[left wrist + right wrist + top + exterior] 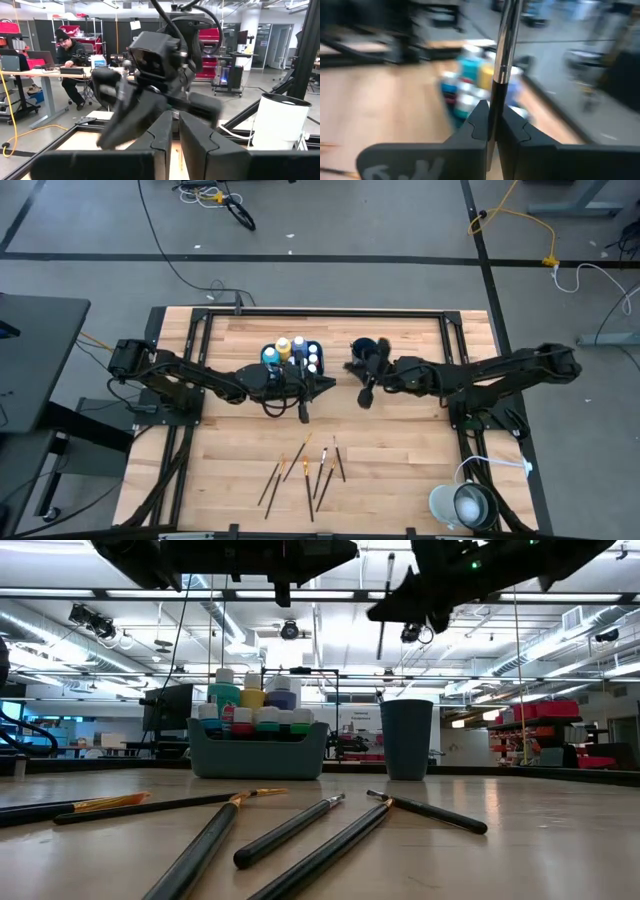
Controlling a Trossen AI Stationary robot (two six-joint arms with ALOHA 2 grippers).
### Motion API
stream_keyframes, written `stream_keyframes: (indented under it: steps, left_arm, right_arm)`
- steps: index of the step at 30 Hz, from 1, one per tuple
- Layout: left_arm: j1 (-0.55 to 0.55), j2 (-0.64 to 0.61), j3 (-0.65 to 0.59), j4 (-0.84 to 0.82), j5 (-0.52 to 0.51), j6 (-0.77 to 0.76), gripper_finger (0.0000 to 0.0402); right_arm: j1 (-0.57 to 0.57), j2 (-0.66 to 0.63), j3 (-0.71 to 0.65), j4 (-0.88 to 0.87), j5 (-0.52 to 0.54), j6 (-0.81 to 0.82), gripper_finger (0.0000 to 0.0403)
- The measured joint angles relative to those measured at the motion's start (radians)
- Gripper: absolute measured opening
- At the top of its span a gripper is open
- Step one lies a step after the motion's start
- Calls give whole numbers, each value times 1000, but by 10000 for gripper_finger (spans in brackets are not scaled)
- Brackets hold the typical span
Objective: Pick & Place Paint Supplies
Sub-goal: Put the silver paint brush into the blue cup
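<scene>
Right wrist view: brush point(501, 55) upright between right gripper point(491, 122) fingers, pinched; left gripper point(172, 131) fingers nearly together, holding nothing visible.

In the right wrist view the paint bottles point(470, 85) in their tray are a motion-blurred smear, so their count cannot be read there, and the paintbrush point(501, 60) between the right hand's point(492, 131) fingers runs off the picture's edge, its tip unseen. In the low view both arms are cut off above, and the nearest brushes point(200, 845) leave the frame
</scene>
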Motion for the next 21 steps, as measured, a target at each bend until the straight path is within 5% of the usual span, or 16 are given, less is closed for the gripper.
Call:
stream_keyframes:
  steps: [7, 21]
  left_arm:
    - [0, 0, 0, 0, 0, 0, 43]
    - [0, 0, 0, 1, 0, 0, 43]
  right_arm:
    - [-76, -58, 0, -174, 171, -12, 14]
    - [-234, 146, -2, -176, 94, 98, 14]
